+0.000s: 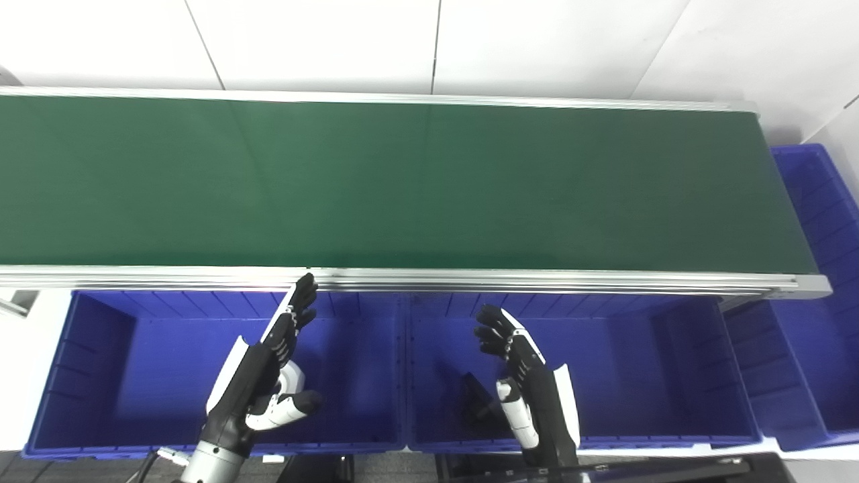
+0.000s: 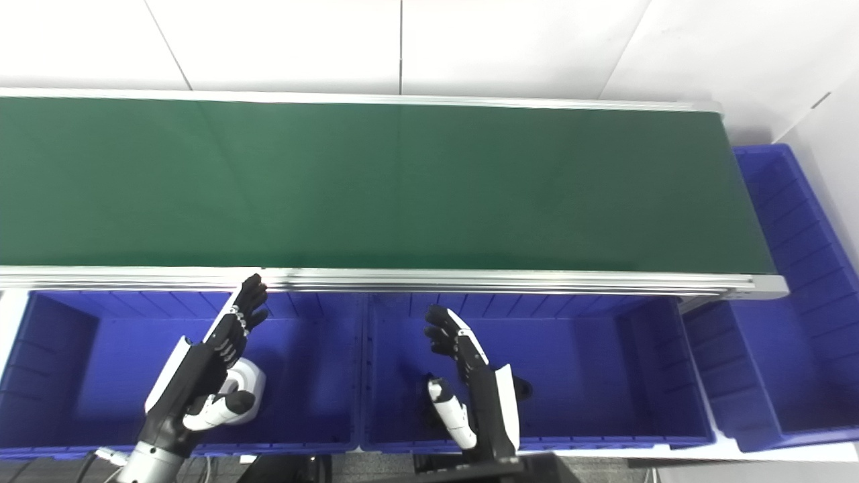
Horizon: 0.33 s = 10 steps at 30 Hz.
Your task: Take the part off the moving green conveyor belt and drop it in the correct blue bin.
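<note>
Left eye view gave us the belt [image 1: 402,181] running bare across the frame; we found no part on it anywhere. Below its near rail sat two bins side by side, the left bin [image 1: 100,376] and the middle bin [image 1: 637,376], with a third bin [image 1: 819,288] past the belt's right end. Our left hand [image 1: 272,365] hung over the left bin, fingers spread and holding nothing, tips overlapping the rail. Our right hand [image 1: 520,372] hovered over the middle bin, likewise open and empty. A dark shape lay low in the middle bin beside that hand; we could not tell whether it was a part or shadow.

Right eye view showed us the same: belt [image 2: 376,181] bare, left hand [image 2: 201,376] and right hand [image 2: 470,382] both open above their bins. With no part on the belt, we could only judge that its weight, stiffness and best hold remained unknown, and that a moving target would call for a grasp across its body.
</note>
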{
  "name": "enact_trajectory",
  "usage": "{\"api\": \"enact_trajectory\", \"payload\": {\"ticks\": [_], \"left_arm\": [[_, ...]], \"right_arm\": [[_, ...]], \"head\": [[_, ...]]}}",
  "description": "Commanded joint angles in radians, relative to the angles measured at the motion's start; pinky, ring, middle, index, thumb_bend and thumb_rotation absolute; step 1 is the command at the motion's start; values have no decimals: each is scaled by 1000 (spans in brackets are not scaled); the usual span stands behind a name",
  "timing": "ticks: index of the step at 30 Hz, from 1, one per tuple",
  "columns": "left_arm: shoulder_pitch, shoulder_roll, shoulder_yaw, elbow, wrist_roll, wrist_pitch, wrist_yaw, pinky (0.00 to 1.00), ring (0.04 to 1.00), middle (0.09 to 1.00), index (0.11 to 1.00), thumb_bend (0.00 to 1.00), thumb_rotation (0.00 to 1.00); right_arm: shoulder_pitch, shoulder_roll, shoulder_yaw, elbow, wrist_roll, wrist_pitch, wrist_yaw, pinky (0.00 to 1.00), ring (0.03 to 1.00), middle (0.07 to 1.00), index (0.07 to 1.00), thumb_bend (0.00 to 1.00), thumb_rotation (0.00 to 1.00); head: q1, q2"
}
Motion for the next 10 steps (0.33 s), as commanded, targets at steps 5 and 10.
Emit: {"api": "enact_trajectory", "payload": {"ticks": [5, 10], "left_arm": [[1, -6, 9, 12, 14, -69, 22, 963, 1000, 1000, 1000, 877, 727], [3, -15, 6, 25, 34, -87, 42, 947, 1000, 1000, 1000, 883, 738]], "right_arm": [[-17, -15, 39, 18, 0, -57, -84, 736, 781, 820, 848, 907, 990], [-36, -43, 65, 42, -6, -57, -113, 733, 781, 826, 851, 902, 985]], "head": [[7, -34], [15, -47]]}}
